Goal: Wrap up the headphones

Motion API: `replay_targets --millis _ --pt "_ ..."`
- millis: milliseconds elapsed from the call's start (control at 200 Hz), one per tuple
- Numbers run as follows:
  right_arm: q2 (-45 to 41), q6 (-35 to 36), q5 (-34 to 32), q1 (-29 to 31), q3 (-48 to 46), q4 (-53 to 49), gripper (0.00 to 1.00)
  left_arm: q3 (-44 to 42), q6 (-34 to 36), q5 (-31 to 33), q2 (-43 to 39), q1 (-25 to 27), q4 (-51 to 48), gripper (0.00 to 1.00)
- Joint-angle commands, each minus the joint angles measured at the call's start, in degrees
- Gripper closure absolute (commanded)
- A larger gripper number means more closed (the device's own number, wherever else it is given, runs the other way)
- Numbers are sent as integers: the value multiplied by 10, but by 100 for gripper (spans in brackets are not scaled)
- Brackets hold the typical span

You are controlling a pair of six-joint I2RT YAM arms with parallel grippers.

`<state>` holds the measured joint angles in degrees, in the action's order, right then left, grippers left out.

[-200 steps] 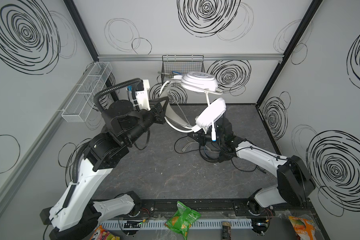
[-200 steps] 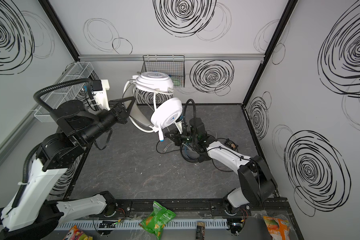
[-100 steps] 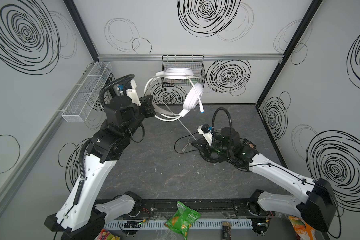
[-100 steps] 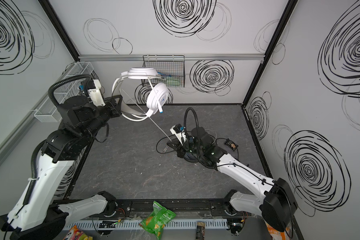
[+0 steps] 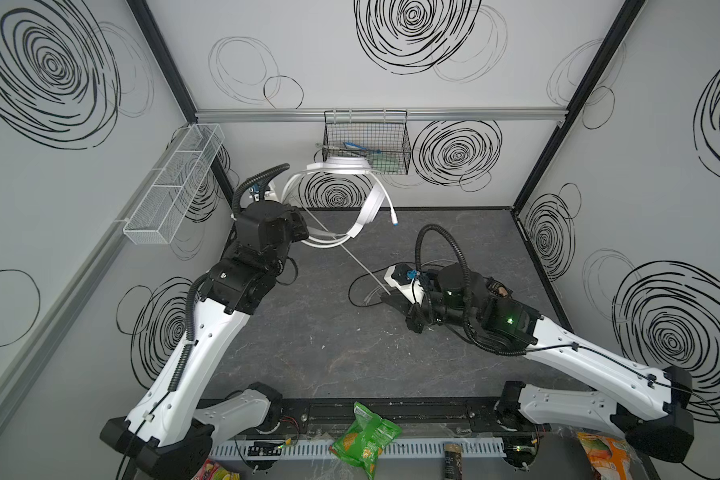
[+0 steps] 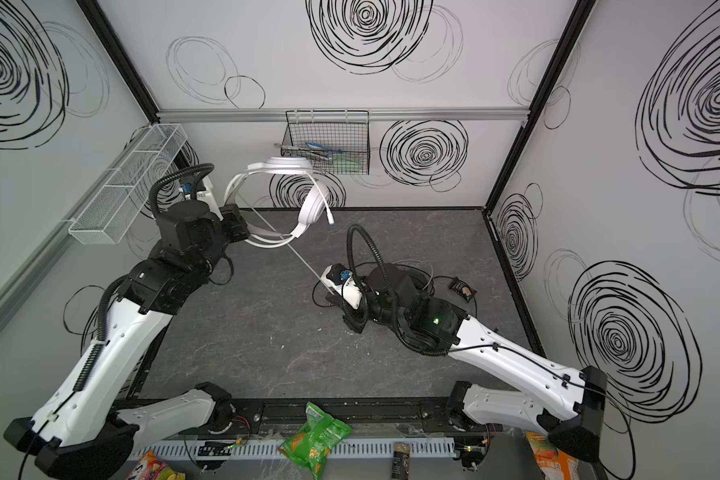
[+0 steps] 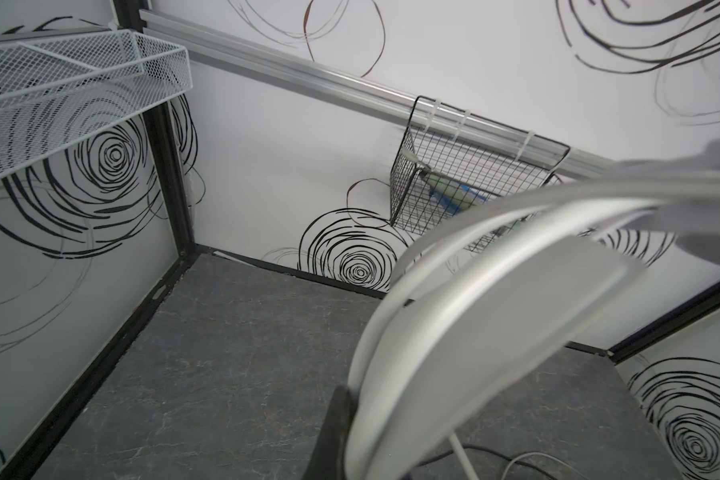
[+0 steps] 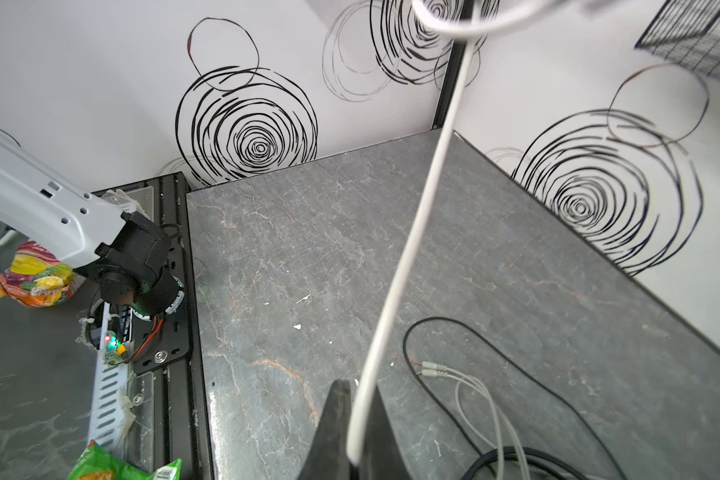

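Note:
My left gripper [image 5: 306,232] [image 6: 246,227] is shut on the headband of the white headphones [image 5: 368,208] [image 6: 312,205] and holds them in the air near the back left corner. In the left wrist view the headband [image 7: 474,332] fills the space against one dark finger [image 7: 333,415]. The white cable [image 5: 350,257] [image 6: 300,257] runs taut down from them to my right gripper [image 5: 391,296] [image 6: 334,297]. That gripper is well above the table, right of centre, shut on the cable [image 8: 412,232]. A black cable [image 8: 433,332] loops on the table beside it.
A black wire basket [image 5: 366,141] hangs on the back wall just behind the raised headphones. On the left wall is a white mesh shelf [image 5: 171,183]. The white cable's plugs [image 8: 433,368] lie on the table. Snack bags [image 5: 364,436] lie beyond the front rail.
My left arm has drawn back toward the back left corner with the headphones. My right gripper has pulled away forward and up, and the white cable between them is now stretched straight.

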<state>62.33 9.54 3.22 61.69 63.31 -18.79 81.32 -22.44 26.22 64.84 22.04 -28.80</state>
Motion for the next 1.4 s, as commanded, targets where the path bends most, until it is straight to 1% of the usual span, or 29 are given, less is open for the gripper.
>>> replay_targets --millis 0,165,285,470,585,670,790,850,900,1116,1321,1391 --pt "19 70 -76 41 48 -80 100 -19 9 70 -6 -1 73 100" --pt "41 109 -90 54 101 -101 100 -51 30 93 1 14 70 100" --pt "64 128 -107 62 146 -120 100 -69 64 120 2 37 66 100" --pt "86 150 -138 77 199 -140 100 -98 123 184 -7 78 64 100" --pt "93 163 -153 81 218 -149 100 -115 149 196 -13 87 65 100" --pt "102 169 -169 82 232 -158 100 -124 173 184 -16 95 68 100" --pt "113 173 -202 85 251 -163 100 -138 235 157 -18 121 79 100" --pt "116 178 -221 88 254 -164 100 -139 255 151 -18 133 75 100" --pt "115 180 -235 89 250 -160 100 -142 271 133 -22 140 76 100" --pt "114 197 -283 90 250 -145 100 -145 292 74 -24 150 52 100" --pt "100 254 -329 90 234 -130 98 -152 327 19 -35 164 45 100" --pt "94 272 -337 90 229 -123 96 -155 342 6 -37 172 39 100"
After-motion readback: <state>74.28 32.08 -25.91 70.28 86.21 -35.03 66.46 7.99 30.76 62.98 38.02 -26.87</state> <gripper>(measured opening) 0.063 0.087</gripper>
